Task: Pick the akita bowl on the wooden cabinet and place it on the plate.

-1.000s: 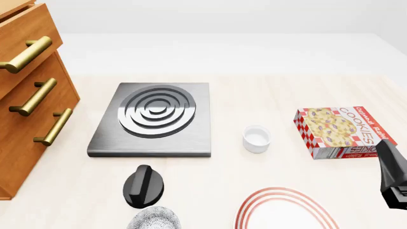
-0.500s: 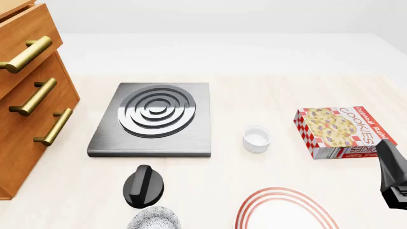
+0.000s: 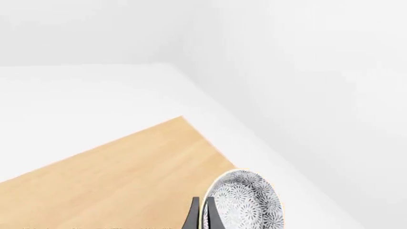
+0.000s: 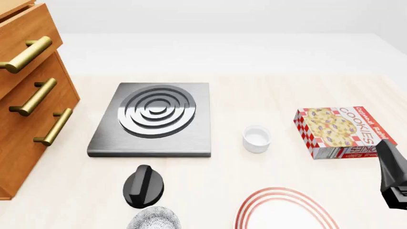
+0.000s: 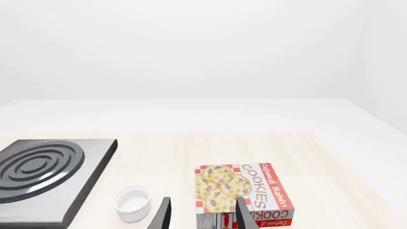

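Note:
My left gripper [image 3: 203, 201] is shut on the rim of the akita bowl [image 3: 247, 201], which hangs tilted with its speckled outside showing. In the front view the bowl [image 4: 153, 219] sits at the bottom edge, just under the burner's black knob. The plate [image 4: 286, 209], white with red rings, lies to its right at the bottom edge. The wooden cabinet [image 4: 25, 109] stands at the far left, its top out of view. My right gripper [image 5: 203, 217] is open with nothing between its fingers, near the table's right edge [image 4: 393, 179].
A grey square burner [image 4: 152, 119] with metal rings lies mid-table. A small white cup [image 4: 256, 139] stands right of it, and a cookies box [image 4: 343, 132] lies further right, just beyond the right gripper. Brass handles [image 4: 33, 98] stick out from the cabinet drawers.

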